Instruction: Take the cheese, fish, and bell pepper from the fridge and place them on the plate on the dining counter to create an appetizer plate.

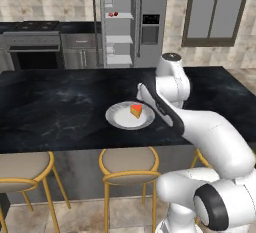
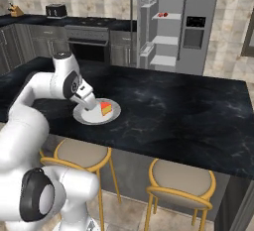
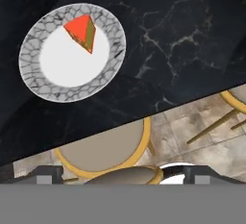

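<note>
1. Hand view is showing the cheese (image 3: 82, 31) lying on the plate (image 3: 48, 91), near its rim.
2. Plate is sitting on the counter (image 1: 60, 107), near the stools (image 1: 129, 164).
3. Gripper (image 2: 89, 107) is hovering beside the plate, fingers spread wide, holding nothing.
4. Red items (image 1: 113, 14) are sitting in the fridge (image 1: 155, 7), well beyond the plate.

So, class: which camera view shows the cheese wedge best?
The hand view: the cheese appears large from above, on the plate rim. Both base views show it small and distant, beside the arm.
</note>
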